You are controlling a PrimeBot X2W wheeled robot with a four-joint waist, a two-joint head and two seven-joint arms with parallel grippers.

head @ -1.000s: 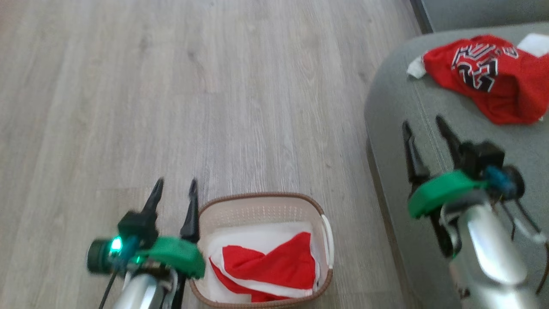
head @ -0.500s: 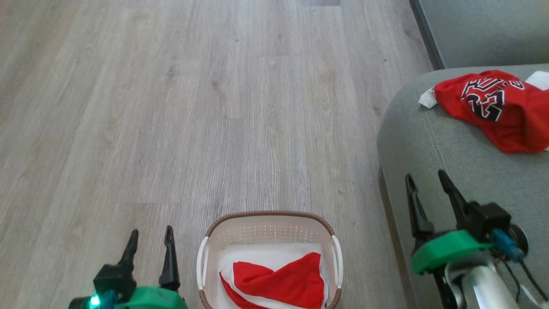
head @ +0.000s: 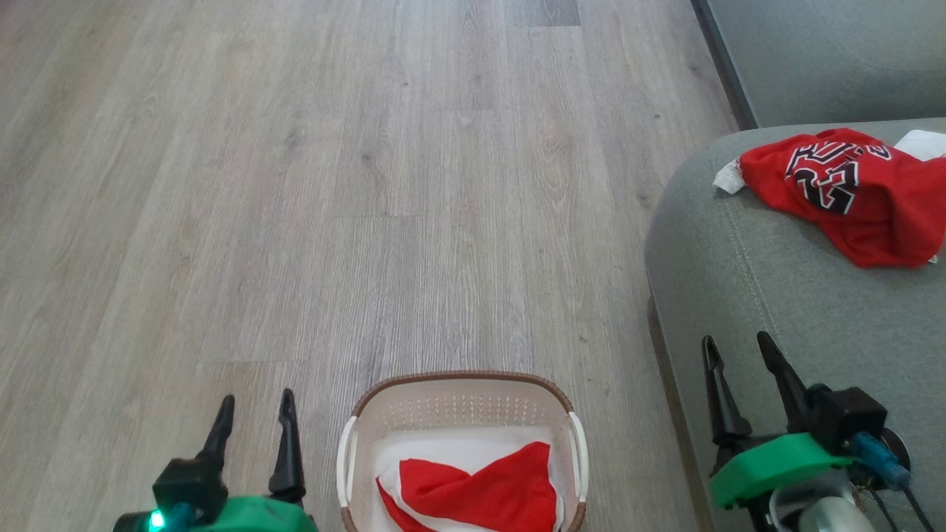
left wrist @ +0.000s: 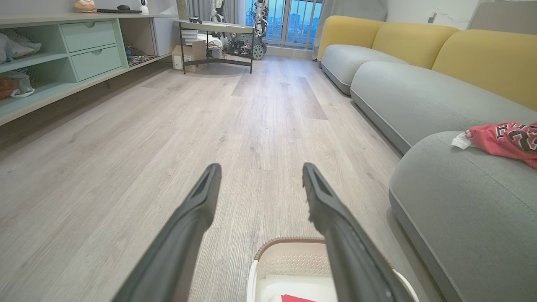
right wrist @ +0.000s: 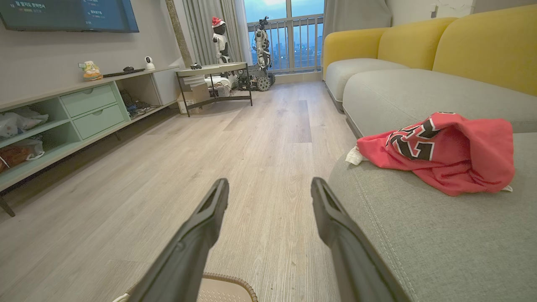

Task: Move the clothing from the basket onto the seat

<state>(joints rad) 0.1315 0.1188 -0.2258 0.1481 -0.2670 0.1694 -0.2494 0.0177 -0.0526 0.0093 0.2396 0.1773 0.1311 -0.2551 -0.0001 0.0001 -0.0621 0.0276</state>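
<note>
Cream plastic basket (head: 462, 405): stands on the floor at the bottom of the head view, between the two grippers, with a brown rim on top and a white handle at each side.
Red garment (head: 480, 491): lies crumpled inside the basket on white fabric, clear of both grippers.
Left gripper (head: 256, 399): just beside the basket's left handle, above the floor. Its fingers are parted and hold nothing; in its wrist view the gap between them is empty, with the basket's far rim below.
Right gripper (head: 736, 340): to the basket's right, seen against the near edge of the seat. Its fingers are spread apart with nothing between them.
Floor (head: 369, 185): pale grey wood-look planks running ahead from the basket.
Seat (head: 776, 295): grey-green cushion with a rounded edge and a stitched seam, to the right of the basket with a strip of floor between.
Lettered jersey (head: 850, 199): red and shiny, with black letters outlined in white. It lies bunched on top of the seat, well beyond the right gripper, and a scrap of white trim sticks out at its left end.
Yellow backrests (right wrist: 482, 46): stand behind a row of further grey seats.
Shelf unit (right wrist: 88, 105): runs along the left wall and has pale green drawers.
Small table (right wrist: 212, 69): dark-legged, near the far window.
</note>
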